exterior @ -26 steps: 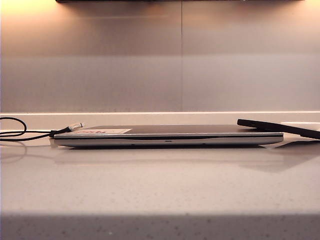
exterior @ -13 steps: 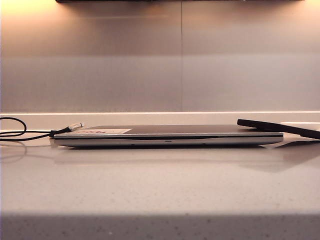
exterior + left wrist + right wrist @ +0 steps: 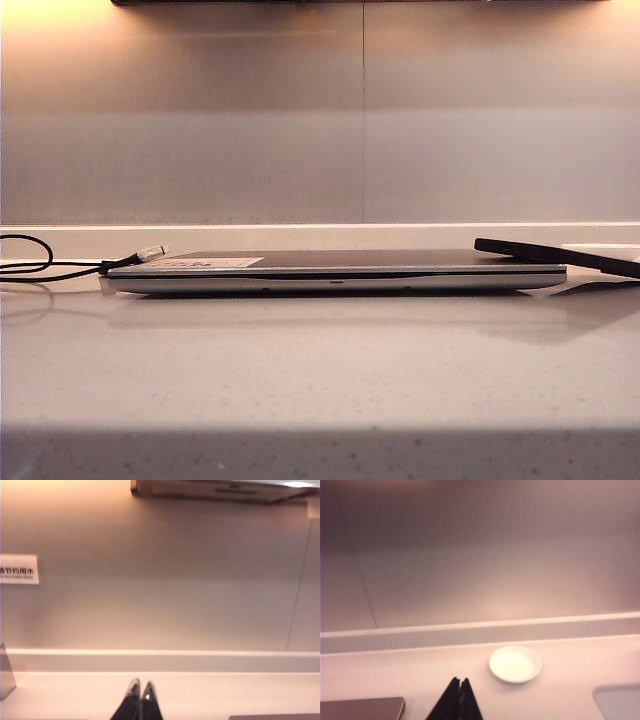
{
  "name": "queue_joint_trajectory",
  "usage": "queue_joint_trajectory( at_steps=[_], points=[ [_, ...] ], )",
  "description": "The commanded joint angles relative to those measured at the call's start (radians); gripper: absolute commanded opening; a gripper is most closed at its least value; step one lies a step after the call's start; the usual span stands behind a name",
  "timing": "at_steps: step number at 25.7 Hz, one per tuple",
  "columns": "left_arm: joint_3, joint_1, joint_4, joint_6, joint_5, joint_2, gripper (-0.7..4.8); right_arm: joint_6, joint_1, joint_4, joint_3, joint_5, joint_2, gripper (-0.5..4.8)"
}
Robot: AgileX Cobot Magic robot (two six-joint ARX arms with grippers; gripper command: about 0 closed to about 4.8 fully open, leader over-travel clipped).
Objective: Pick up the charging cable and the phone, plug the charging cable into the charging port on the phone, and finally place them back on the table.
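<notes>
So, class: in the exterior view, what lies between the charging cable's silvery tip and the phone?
The closed silver-grey laptop spans that stretch: the charging cable tip at its left end, the phone propped on its right.

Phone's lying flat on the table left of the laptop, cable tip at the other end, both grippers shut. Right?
Not quite: the exterior view shows the phone at the laptop's right end, propped on its edge; the charging cable tip sits left. The left gripper and right gripper are shut.

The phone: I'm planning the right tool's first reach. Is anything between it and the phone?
Nothing visible blocks it. The phone lies tilted, one end on the laptop, its top uncovered. The right tool, shut, is over bare table near a white dish. The left tool is shut too; the cable lies far left.
</notes>
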Motion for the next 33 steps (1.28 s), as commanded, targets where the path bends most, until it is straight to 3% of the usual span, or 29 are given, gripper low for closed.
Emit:
queue_joint_trajectory(
  at_steps=[1,15,19,28,33],
  points=[
    [0.034,-0.028,0.014,0.008,0.003,0.065,-0.05,0.004,0.003,0.024,0.033,-0.031,0.035,-0.05],
    [0.072,-0.283,0.038,0.079,0.003,0.344,-0.05,0.023,0.031,0.029,0.077,-0.090,0.096,-0.05],
    [0.072,-0.351,0.038,0.164,0.003,0.427,-0.05,0.022,0.069,0.028,0.077,-0.104,0.096,-0.05],
    [0.072,-0.357,0.036,0.237,0.003,0.493,-0.05,-0.029,0.129,-0.056,0.078,-0.344,0.096,-0.05],
    [0.070,-0.357,0.036,0.237,0.003,0.526,-0.05,-0.035,0.200,-0.144,0.077,-0.350,0.093,-0.05]
  ],
)
